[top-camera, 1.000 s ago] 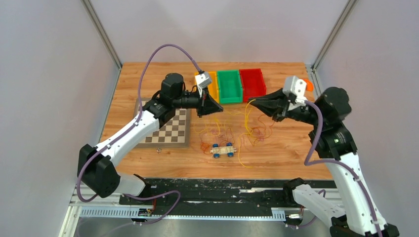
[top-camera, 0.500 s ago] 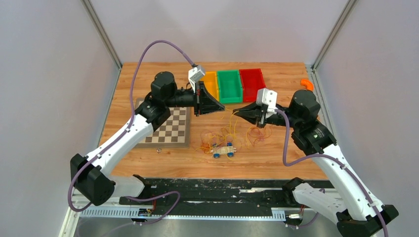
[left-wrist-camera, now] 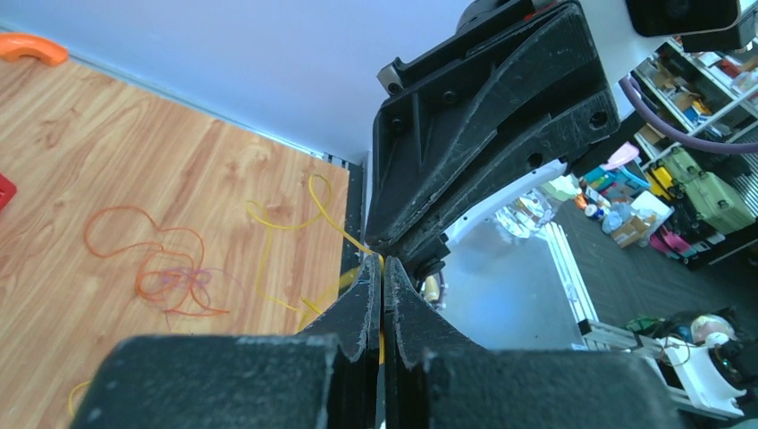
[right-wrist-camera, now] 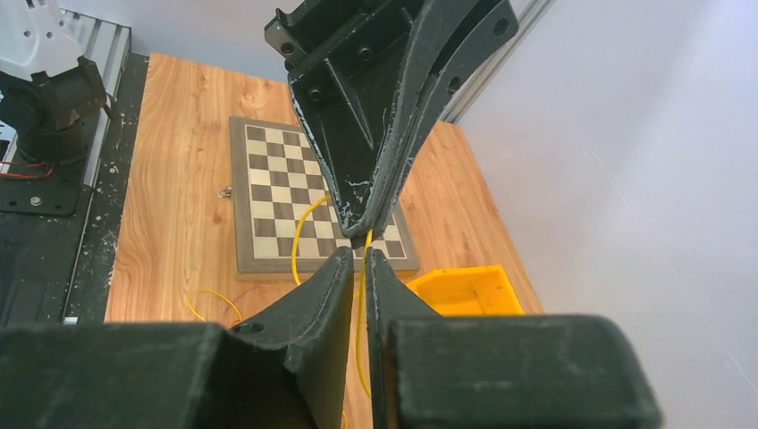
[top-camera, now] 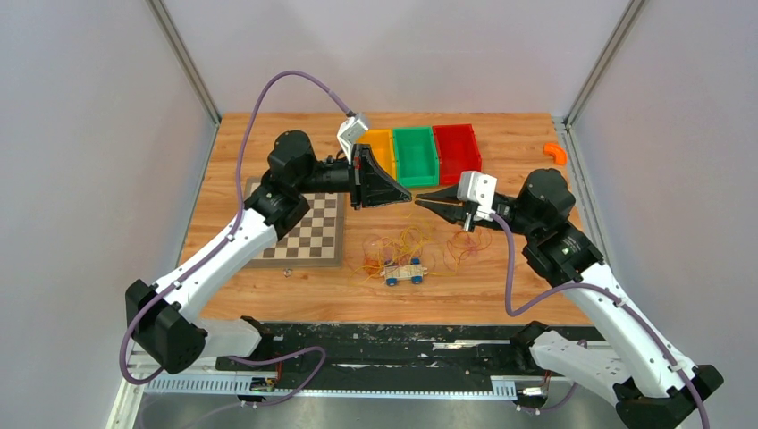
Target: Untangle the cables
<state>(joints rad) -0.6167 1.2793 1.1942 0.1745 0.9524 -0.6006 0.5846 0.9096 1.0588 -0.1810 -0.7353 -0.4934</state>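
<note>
My left hand (top-camera: pixel 408 198) pinches a yellow cable (right-wrist-camera: pixel 360 308); my right hand (top-camera: pixel 422 202) (tip to tip) stands narrowly parted around it.

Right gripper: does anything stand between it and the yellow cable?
Nothing visible does. The yellow cable runs through the narrow gap between the right gripper's fingers, close to where the left gripper pinches it.

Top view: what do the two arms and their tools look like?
Left arm and right arm: white links, black joints. Left tool and right tool: black, wedge-shaped, two tapering fingers. White camera boxes at the wrists; purple cables along both.
</note>
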